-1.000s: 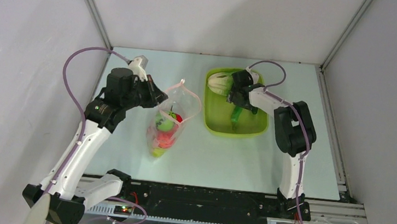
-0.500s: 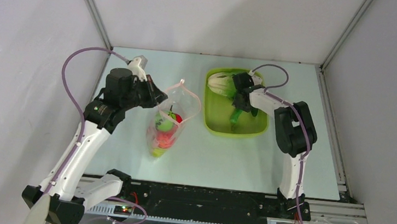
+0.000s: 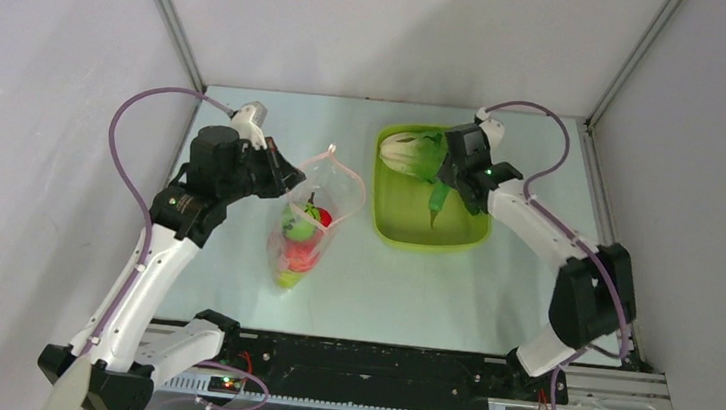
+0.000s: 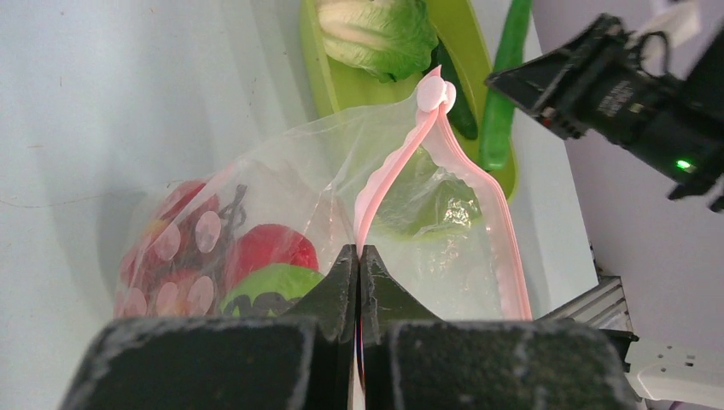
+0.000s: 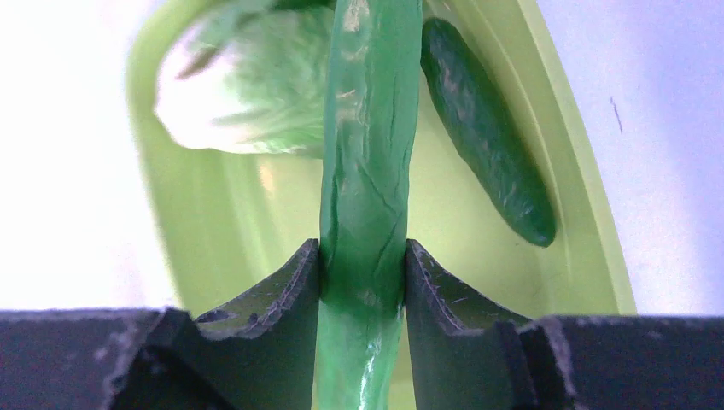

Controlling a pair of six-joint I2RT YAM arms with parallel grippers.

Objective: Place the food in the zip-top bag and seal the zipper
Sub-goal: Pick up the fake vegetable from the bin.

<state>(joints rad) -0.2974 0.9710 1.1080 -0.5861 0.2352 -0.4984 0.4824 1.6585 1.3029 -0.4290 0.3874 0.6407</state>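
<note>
The clear zip-top bag (image 3: 309,222) lies left of centre with a red tomato (image 4: 266,248), a yellow-green pear and a bunch of red grapes inside. My left gripper (image 3: 290,182) is shut on the pink zipper (image 4: 399,161) strip and holds the mouth up and open; its tips show in the left wrist view (image 4: 359,256). My right gripper (image 3: 450,178) is shut on the long green pepper (image 5: 367,128), which hangs over the tray (image 3: 481,239). The lettuce (image 3: 404,152) and the dark cucumber (image 5: 487,128) lie in the tray.
The lime-green tray's rim (image 5: 580,196) stands right of the bag, at the back of the table. The enclosure's walls and metal posts frame the table. The arm bases and a black rail run along the near edge.
The right arm has swung its elbow out to the right and the gripper has shifted right with the pepper in it. The left gripper has kept its hold on the zipper.
</note>
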